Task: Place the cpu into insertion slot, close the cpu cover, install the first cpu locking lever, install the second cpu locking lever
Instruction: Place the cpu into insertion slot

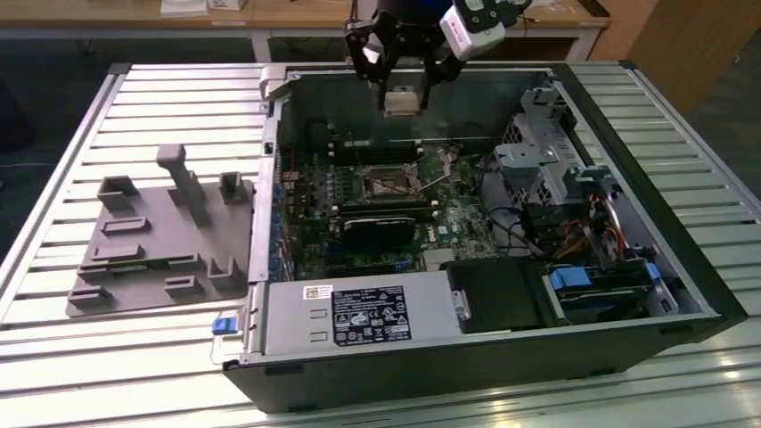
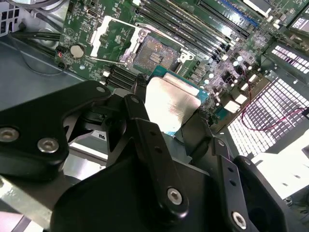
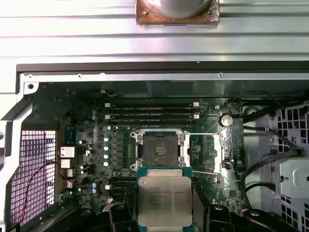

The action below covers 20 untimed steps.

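exterior view's left: grey moulded fixture tray (image 1: pixel 155 241) sits on the slatted metal table (image 1: pixel 71 357), just beside the open computer case (image 1: pixel 701 294)

case lies on its side, motherboard (image 1: pixel 356 214) facing up. grey power supply box (image 1: pixel 356 316) runs along the near edge, black block (image 1: pixel 383 230) sits mid-board

pincer (image 1: pixel 402 89) hangs above the far side of the case, clamped on the cpu (image 1: pixel 402 100). chip is gripped by two opposite edges, up in the air, clear of the board. second wrist view: black fingers (image 2: pixel 140 104) pressed against the chip's sides, pale silvery top facing the camera

insertion slot (image 1: pixel 387 185) is on the board below the chip, well apart from it. first wrist view: socket is bare, dark contact field exposed inside the silver rim, cpu not in it yet

cpu cover (image 2: pixel 99 34) is swung open beside the slot, green board visible through its window. two thin wire locking levers (image 3: pixel 205 134) run along the open cover's edges, neither one latched over the socket

long memory slots (image 3: pixel 152 110) lie on another side of the socket, coin cell (image 3: pixel 225 120) near the open cover

exterior view's right: metal drive cage (image 1: pixel 535 169), loose cables below it, blue-tabbed drive bay (image 1: pixel 589 281) in the near corner of the case
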Tool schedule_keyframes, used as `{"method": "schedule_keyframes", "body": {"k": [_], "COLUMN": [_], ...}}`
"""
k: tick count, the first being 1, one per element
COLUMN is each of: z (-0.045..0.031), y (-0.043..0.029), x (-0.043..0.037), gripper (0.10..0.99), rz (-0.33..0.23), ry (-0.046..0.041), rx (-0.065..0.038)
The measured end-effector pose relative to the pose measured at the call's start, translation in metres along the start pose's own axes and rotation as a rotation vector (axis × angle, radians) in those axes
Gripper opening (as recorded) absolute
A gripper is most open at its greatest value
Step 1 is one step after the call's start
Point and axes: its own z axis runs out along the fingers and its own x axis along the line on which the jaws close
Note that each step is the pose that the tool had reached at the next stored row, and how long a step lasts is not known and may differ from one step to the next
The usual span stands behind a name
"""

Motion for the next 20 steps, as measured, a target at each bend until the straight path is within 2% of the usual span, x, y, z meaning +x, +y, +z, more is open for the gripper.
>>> {"method": "schedule_keyframes", "body": {"k": [10, 20], "z": [0.0141, 0.0246], "y": [-0.001, 0.0017], "x": [-0.0003, -0.0004], "gripper": [0.541, 0.541], "rz": [0.0, 0.0], "ry": [-0.0001, -0.0001], "rx": [0.0, 0.0]}}
